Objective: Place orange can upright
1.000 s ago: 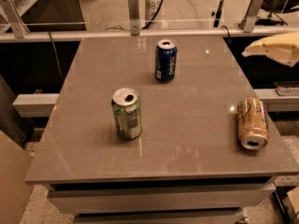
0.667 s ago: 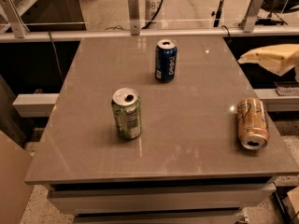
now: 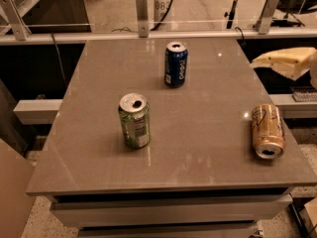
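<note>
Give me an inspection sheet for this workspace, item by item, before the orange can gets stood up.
Surface: grey table, glossy, with light reflections.
Job's things: orange can lying on its side near the right edge, open top towards the camera.
Clutter: green can upright, centre-left; dark blue can upright, farther back.
Grippers: end effector beyond the table's right edge, apart from every can.
Cables: dark cable hanging behind the back-left corner.
Surroundings: rail with upright metal brackets behind the table; speckled floor below.
</note>
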You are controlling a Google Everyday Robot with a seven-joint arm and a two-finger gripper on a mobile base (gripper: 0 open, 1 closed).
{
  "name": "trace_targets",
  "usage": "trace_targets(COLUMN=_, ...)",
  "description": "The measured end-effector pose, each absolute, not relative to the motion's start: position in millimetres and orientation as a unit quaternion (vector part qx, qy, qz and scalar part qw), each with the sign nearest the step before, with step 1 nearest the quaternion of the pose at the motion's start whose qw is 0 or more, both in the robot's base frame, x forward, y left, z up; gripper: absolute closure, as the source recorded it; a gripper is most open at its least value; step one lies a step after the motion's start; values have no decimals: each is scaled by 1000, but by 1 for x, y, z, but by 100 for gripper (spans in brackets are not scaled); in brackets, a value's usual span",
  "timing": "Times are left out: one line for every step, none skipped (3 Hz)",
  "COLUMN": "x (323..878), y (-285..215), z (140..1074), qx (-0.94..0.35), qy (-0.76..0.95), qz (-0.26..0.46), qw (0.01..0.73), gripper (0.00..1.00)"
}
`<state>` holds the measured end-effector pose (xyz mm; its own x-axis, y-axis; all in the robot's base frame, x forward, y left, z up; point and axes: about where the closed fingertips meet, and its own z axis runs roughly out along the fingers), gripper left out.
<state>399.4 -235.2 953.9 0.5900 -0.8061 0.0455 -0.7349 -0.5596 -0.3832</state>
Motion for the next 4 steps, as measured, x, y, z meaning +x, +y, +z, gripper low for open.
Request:
trace_targets(x=397, y=-241, z=943, qx=-884, qy=429, qz=-83, qw=165, gripper=0)
trace_targets(x=393, y=-251, z=931, qx=-890, qy=417, qz=-60, qw=173, gripper=0)
trace_targets(x=389, y=-258, z=914, qx=-899, qy=404, qz=-41, qw=167, gripper=0)
trace_targets(x=389, y=-269, z=899, qx=-907, qy=387, qz=-32, qw=163, gripper=0)
